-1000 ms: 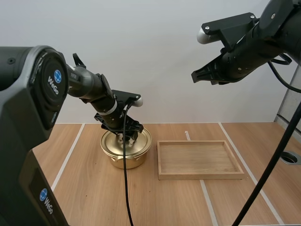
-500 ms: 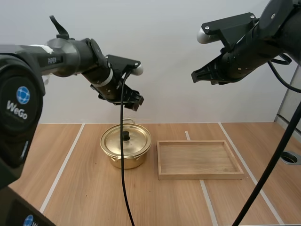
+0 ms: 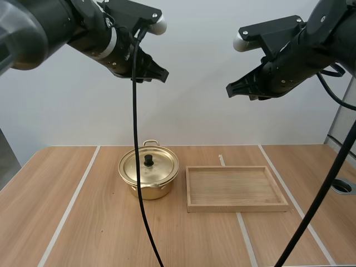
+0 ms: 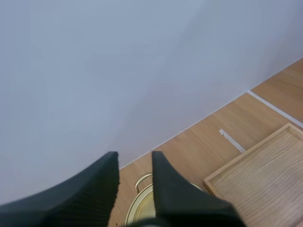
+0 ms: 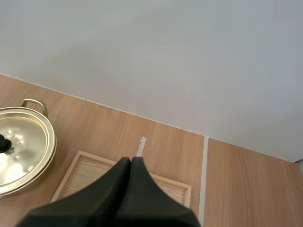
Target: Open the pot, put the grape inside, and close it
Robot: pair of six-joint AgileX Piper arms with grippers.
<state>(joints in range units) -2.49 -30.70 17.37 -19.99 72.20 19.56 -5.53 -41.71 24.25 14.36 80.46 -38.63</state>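
Observation:
A golden pot [image 3: 146, 186] stands on the table left of centre, its lid [image 3: 139, 167] on, with a black knob [image 3: 148, 160] on top. My left gripper [image 3: 158, 75] hangs high above the pot, well clear of it. Its fingers stand a little apart with nothing between them, as the left wrist view shows, where the left gripper [image 4: 135, 158] looks down past the pot's rim [image 4: 142, 208]. High over the tray, my right gripper [image 3: 229, 90] is shut into one dark wedge and holds nothing; the right gripper [image 5: 131, 161] shows likewise over the tray's far rim.
A shallow wooden tray [image 3: 236, 208] lies to the right of the pot, close beside it. White tape lines run across the wooden tabletop. The tray [image 4: 265, 184] and pot [image 5: 23, 146] also show from the wrists.
My left arm has risen from the pot lid's knob to high above the table, and its fingers have drawn closer together. The lid stays on the pot. The right arm has not moved.

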